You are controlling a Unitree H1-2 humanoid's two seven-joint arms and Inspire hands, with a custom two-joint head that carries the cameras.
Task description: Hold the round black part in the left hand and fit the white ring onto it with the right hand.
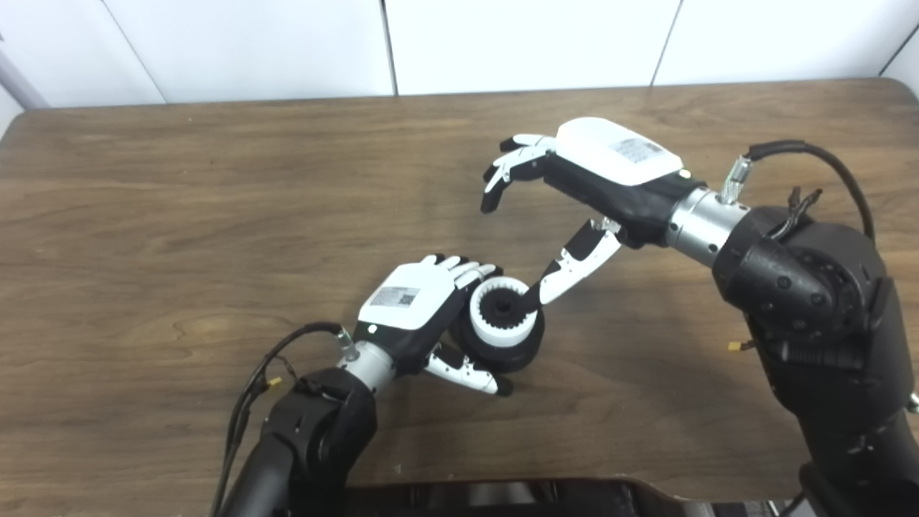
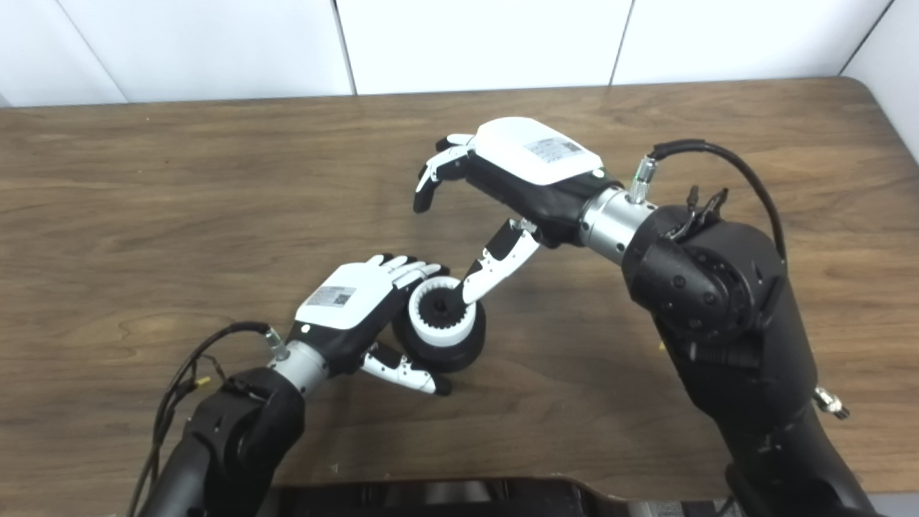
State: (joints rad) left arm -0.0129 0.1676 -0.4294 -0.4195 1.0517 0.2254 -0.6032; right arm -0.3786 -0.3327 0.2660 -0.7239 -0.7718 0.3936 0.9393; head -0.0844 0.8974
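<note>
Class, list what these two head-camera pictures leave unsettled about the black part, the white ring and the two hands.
- Whether the white ring is fully seated on the round black part: both views, seam too small.
- Left hand palm contact with the part: both views, hidden by the hand's own back.
- Whether the right hand thumb tip presses the ring or hovers: depth unclear.
- Labels on both hands: too small to read.
</note>
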